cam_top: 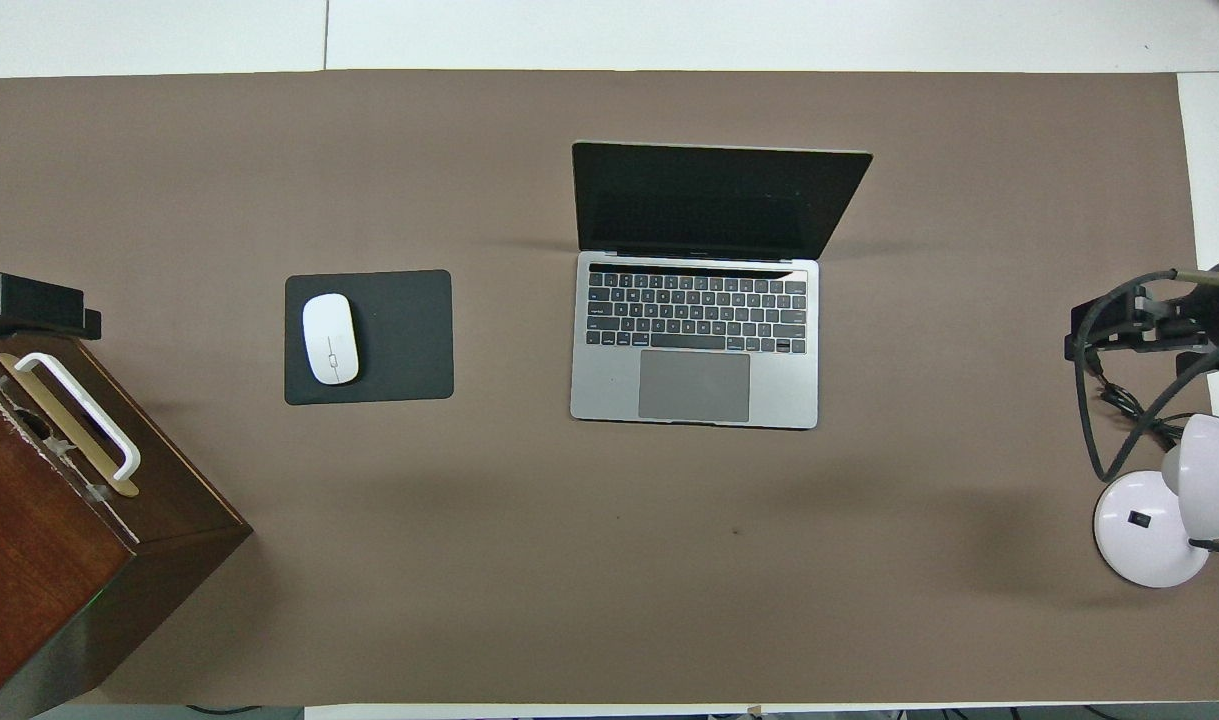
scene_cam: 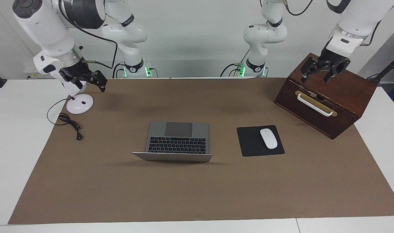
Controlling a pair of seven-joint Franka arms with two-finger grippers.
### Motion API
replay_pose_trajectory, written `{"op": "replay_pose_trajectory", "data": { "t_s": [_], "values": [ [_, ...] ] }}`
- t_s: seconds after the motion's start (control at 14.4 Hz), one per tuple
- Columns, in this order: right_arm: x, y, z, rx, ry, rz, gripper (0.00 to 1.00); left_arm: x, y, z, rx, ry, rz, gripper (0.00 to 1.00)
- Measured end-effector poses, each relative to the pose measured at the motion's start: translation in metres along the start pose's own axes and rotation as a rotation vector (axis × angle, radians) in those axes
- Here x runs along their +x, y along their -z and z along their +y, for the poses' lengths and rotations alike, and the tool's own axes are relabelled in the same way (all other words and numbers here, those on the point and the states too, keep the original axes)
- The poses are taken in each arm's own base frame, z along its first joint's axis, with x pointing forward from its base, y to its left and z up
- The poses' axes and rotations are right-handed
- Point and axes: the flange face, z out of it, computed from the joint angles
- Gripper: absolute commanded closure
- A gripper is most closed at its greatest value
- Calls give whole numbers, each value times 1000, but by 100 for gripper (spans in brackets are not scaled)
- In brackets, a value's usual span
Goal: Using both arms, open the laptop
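Note:
The silver-grey laptop (scene_cam: 179, 139) (cam_top: 694, 340) lies in the middle of the brown mat. Its lid stands raised, its dark screen faces the robots, and the black keyboard and grey trackpad show. Neither gripper touches it. My left gripper (scene_cam: 316, 76) (cam_top: 34, 303) hangs open over the top of the wooden box at the left arm's end of the table. At the right arm's end, my right gripper (scene_cam: 88, 84) (cam_top: 1129, 325) is in the air beside the white lamp, with its fingers spread and nothing between them.
A dark wooden box (scene_cam: 329, 100) (cam_top: 39, 520) with a white handle stands at the left arm's end. A black mouse pad (scene_cam: 248, 142) (cam_top: 404, 335) with a white mouse (scene_cam: 268, 138) (cam_top: 330, 338) lies beside the laptop. A white desk lamp (scene_cam: 79, 105) (cam_top: 1149, 525) and its black cable (scene_cam: 69, 122) are at the right arm's end.

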Motion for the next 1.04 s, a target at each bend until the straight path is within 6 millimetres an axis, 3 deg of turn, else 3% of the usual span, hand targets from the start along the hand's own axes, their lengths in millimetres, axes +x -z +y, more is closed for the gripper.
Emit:
{"op": "replay_pose_trajectory", "data": {
  "t_s": [0.42, 1.04],
  "values": [
    [-10, 23, 0, 3, 4, 20, 0, 0, 0, -1, 27, -3, -1, 0],
    [-13, 32, -2, 3, 7, 25, 0, 0, 0, -1, 29, -4, -1, 0]
  ]
}}
